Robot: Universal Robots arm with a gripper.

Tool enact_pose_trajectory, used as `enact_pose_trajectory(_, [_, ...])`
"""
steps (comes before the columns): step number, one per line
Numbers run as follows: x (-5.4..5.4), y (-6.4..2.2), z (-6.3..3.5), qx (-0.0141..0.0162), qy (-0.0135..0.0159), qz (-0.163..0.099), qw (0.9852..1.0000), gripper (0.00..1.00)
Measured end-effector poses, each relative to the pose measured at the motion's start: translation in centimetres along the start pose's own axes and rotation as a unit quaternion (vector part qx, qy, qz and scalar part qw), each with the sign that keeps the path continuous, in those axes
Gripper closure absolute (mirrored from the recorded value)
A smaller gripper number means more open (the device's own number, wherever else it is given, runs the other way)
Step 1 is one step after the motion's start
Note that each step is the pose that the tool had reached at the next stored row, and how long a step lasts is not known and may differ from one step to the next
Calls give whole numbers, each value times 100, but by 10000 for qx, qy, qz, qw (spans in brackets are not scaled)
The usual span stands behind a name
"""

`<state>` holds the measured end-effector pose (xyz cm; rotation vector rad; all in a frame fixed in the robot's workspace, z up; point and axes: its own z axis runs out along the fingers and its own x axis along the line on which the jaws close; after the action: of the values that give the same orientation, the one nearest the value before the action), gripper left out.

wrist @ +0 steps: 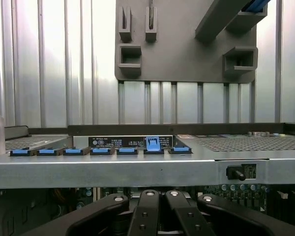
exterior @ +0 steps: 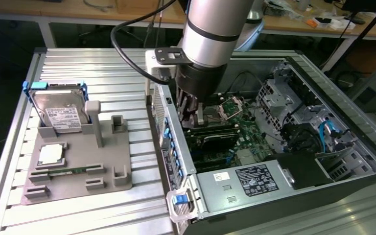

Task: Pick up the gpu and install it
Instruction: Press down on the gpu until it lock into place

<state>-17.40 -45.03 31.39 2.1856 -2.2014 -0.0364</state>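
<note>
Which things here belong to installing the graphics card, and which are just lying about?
Job in hand: gripper, shut, down inside the open computer case; motherboard.

Lying about: hard drive, processor chip, memory stick, all on the grey holder.

The exterior view looks down from high; the wrist view sits close; both show the computer case [exterior: 273, 147] [wrist: 137, 167].
</note>
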Motion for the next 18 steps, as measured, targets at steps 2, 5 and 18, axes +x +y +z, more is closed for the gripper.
enact_pose_trajectory(2, [6, -1, 24, -2, 2, 0, 10000, 89])
enact_pose_trajectory(5, [9, -4, 65, -2, -6, -1, 10000, 89])
enact_pose_trajectory(18, [30, -138, -64, 1, -91, -8, 10000, 89])
